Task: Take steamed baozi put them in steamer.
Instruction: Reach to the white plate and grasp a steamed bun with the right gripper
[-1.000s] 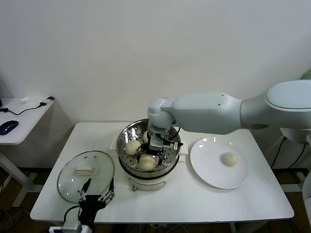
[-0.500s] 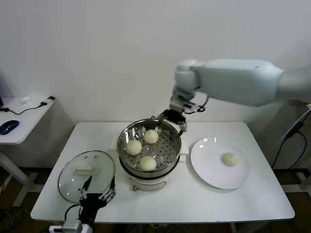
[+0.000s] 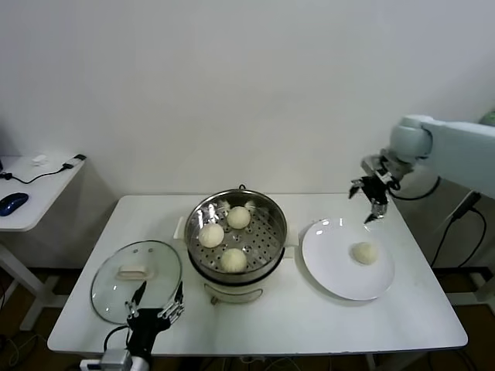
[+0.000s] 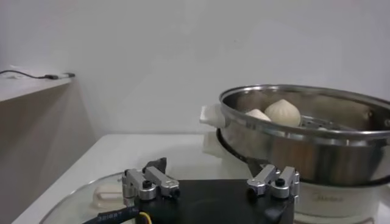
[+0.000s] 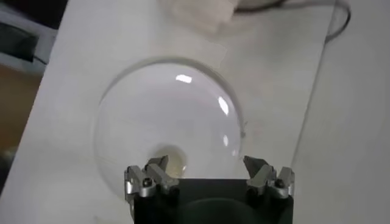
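Note:
The steamer (image 3: 267,255), a shiny steel pot with a perforated tray on a cream base, stands at the table's middle and holds three baozi (image 3: 238,217), (image 3: 211,235), (image 3: 233,260). The fourth baozi (image 3: 364,253) lies on the white plate (image 3: 332,270) to the right. My right gripper (image 3: 373,202) hangs open and empty above the plate's far edge. In the right wrist view the plate (image 5: 170,109) lies below the open gripper (image 5: 207,167), with the baozi (image 5: 173,159) by one fingertip. My left gripper (image 3: 155,305) is parked open at the front left edge.
A round glass lid (image 3: 136,278) with a cream handle lies at the table's front left, under my left gripper. In the left wrist view the steamer (image 4: 304,146) stands close beyond the open gripper (image 4: 210,179). A side desk (image 3: 31,189) stands at the far left.
My right gripper let go of a baozi in the steamer, rose out and swung right, now above the plate's far edge. The left arm has not moved.

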You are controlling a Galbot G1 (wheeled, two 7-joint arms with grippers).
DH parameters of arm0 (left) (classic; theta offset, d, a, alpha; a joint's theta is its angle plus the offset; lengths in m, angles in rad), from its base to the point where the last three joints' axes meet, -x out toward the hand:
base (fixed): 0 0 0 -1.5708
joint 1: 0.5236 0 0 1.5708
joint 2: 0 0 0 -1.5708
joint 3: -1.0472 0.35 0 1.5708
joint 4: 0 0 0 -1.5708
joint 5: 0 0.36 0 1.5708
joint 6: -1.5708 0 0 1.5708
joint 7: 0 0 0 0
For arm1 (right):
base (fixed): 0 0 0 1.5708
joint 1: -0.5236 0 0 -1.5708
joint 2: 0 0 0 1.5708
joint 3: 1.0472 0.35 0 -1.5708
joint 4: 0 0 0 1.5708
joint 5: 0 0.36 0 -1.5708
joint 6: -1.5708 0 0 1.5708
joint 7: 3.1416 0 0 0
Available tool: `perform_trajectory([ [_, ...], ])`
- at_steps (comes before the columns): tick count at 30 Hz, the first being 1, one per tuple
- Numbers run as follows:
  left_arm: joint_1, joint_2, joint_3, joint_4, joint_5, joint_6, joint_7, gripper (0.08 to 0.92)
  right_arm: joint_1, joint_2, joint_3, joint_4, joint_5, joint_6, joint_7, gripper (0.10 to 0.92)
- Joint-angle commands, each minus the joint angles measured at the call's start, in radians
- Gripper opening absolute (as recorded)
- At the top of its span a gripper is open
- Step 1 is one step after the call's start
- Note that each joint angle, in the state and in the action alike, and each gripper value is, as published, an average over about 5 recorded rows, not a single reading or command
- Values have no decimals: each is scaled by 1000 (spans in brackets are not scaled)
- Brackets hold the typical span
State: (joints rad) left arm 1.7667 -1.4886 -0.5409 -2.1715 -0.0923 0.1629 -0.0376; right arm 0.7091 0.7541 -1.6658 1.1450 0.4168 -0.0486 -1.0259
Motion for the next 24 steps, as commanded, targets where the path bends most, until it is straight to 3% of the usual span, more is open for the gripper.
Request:
perform_trajectory([
  [1,2,-7,1,9,10,0,0,823,-335,-89,222,-129,-90,-123,41,823],
  [24,21,-1,3,11,14,-9,-4,823,-482,46,349,-235,-178,-129,79,823],
])
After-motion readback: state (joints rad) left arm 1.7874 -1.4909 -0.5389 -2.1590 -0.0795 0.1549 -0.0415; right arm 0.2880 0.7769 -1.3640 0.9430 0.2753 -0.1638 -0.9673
